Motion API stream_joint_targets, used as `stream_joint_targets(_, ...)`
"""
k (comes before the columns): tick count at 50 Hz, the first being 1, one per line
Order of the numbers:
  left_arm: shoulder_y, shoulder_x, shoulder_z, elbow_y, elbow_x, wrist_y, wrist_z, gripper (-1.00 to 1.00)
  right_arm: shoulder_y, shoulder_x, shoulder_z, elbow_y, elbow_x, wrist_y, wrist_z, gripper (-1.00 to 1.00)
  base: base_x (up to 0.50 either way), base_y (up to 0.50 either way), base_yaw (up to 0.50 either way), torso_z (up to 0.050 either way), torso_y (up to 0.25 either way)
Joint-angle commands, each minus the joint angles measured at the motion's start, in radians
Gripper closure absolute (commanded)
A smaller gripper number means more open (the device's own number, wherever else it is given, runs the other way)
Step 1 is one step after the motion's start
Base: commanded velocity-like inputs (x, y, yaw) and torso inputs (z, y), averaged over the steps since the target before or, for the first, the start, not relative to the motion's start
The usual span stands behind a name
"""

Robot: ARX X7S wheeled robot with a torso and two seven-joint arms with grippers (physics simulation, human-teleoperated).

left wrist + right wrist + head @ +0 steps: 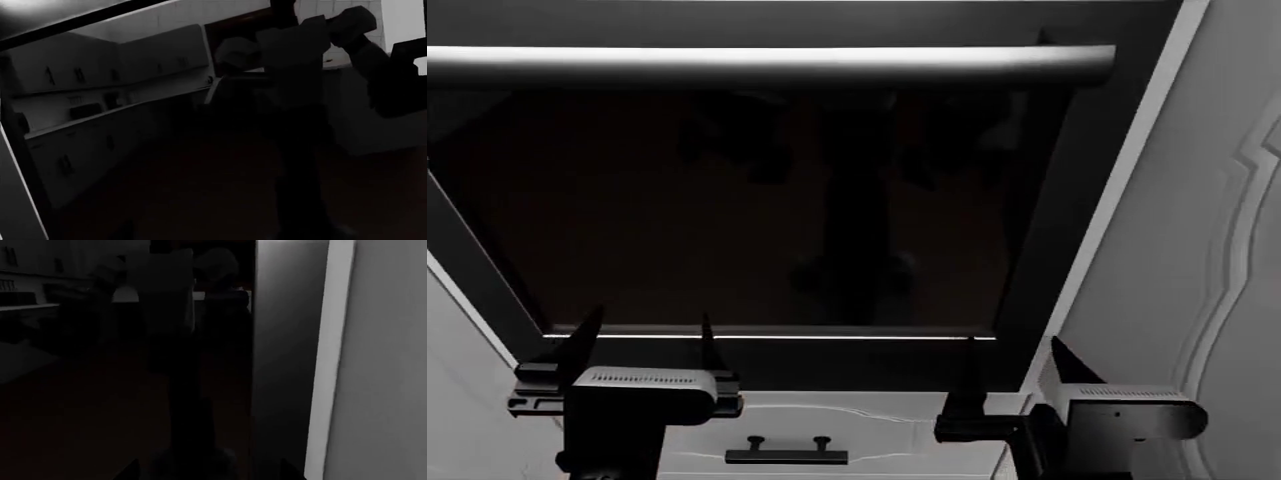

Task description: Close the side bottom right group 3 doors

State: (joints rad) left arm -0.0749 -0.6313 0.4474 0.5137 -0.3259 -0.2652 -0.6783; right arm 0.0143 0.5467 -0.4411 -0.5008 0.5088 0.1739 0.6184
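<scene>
A tall white door with a curvy raised-panel outline fills the right side of the head view, and its long edge runs beside the black glass oven door. No handle shows on it. It also shows in the right wrist view, close to that gripper. My left gripper and right gripper are both open and empty, held side by side in front of the oven glass. The right one is in front of the white door's edge. Both wrist views are dark and mostly show reflections.
A grey bar handle crosses the top of the oven door. A white drawer front with a black handle lies below, between my grippers. The glass reflects kitchen cabinets and my own body.
</scene>
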Motion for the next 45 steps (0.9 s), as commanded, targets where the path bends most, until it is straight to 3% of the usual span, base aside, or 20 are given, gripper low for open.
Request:
stream_joint_targets(1,0.001,-0.001,-0.001,-0.002,-0.001,0.001,-0.001,-1.0,-0.007,-0.002,0.001,0.0,0.001,-0.024,-0.009,-1.0,0.0,0.0,0.0,0.0,0.0)
stream_joint_targets(19,0.0,-0.003,-0.002,-0.003,0.0,-0.001,-0.004,-1.0,-0.047,0.031,0.044,-0.026,0.011,-0.059,0.008,-1.0,0.0,0.0,0.0,0.0,0.0)
stream_joint_targets(45,-0.052,-0.007,0.01,0.057,-0.005,-0.087,-0.012,-1.0,-0.474,0.257,0.203,-0.164,-0.017,-0.114,0.156,-1.0,0.0,0.0,0.0,0.0,0.0)
